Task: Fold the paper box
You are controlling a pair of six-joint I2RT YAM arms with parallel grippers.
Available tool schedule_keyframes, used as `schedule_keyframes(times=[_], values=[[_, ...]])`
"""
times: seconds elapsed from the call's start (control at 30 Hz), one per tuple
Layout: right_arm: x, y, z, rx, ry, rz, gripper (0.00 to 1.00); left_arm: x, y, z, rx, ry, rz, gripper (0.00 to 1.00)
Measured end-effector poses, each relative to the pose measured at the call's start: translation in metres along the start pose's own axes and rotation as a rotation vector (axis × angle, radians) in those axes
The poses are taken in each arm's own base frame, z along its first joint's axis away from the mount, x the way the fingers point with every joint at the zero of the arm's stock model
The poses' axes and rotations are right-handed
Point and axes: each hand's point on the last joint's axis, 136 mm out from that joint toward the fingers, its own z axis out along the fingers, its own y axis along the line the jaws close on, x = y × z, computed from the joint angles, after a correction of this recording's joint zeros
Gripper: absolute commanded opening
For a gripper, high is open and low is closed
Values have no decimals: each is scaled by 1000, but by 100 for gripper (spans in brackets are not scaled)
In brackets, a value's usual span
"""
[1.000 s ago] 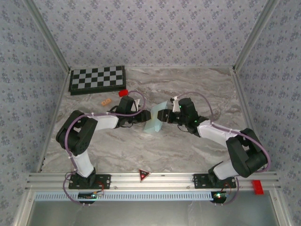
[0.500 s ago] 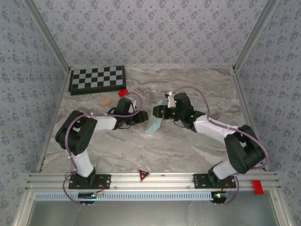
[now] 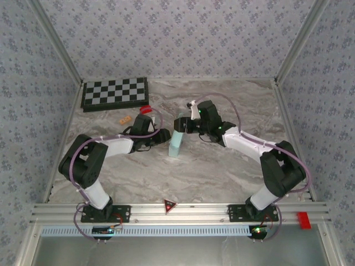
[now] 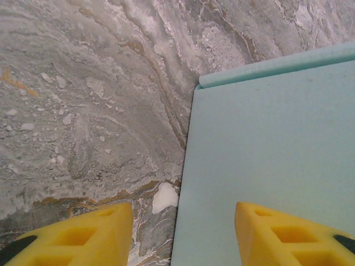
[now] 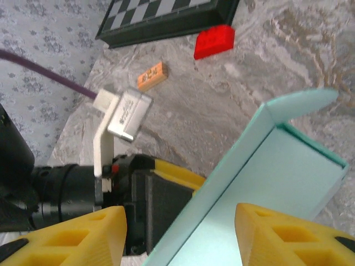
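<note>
Sitting mid-table between both arms, the paper box (image 3: 176,143) is half-formed on the marble table (image 3: 222,172), with one end open and its flap sticking out. We see the left gripper (image 4: 183,208) spread, a panel edge between its fingers, nothing pinched. The right gripper (image 5: 180,206) is also spread, hovering above the box, unclamped. We judge the card light, springy and easily creased, so pinch wall edges near folds, not mid-panel.
</note>
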Motion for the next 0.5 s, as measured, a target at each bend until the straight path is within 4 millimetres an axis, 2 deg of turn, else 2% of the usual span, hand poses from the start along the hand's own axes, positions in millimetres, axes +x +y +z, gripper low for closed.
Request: schedule_keyframes(times=[0.27,0.4,0.5], values=[[-5,-21,-18,146,-55,23,53,5,6,-2,-30,19,-1,51],[19,-43,-19,194,-19,79,53,4,4,-9,-39,11,12,51],[36,-51,-17,194,20,112,56,1,0,-15,-38,1,28,51]])
